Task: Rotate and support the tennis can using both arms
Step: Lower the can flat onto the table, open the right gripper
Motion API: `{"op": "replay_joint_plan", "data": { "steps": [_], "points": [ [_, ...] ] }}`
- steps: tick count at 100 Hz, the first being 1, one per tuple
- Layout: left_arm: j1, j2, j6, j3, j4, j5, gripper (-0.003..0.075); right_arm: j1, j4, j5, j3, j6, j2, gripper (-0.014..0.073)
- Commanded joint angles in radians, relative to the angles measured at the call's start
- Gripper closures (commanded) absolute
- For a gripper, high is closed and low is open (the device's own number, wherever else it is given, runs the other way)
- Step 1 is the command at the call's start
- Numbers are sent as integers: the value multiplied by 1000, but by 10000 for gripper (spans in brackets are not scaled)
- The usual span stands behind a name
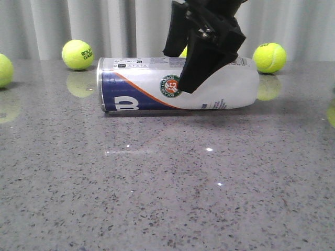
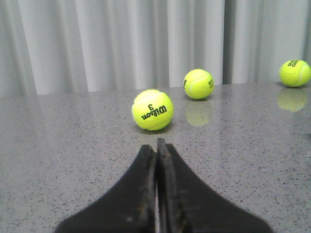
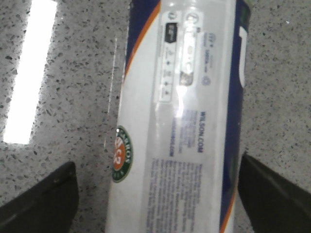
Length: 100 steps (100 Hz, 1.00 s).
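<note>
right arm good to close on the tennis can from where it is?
Probably yes. The right end effector is open, fingers on either side of the tennis can lying on the table, and nothing else sits between them. One side looks nearly touching, the other has a gap.

Right gripper (image 1: 189,70) jaws spread wide; left gripper (image 2: 156,145) jaws closed.

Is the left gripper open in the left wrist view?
No, the left gripper is shut: its two black fingers press together with no gap, and nothing sits between them.
</note>
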Motion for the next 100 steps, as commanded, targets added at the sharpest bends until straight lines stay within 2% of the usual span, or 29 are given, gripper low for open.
{"op": "replay_joint_plan", "data": {
  "steps": [1,100],
  "points": [
    [2,-38,-8,48,-3,-83,741,0,21,-24,-31,-12,-61,-58],
    [2,-38,-8,48,-3,-83,741,0,21,-98,-31,26,-61,-58]
  ]
}}
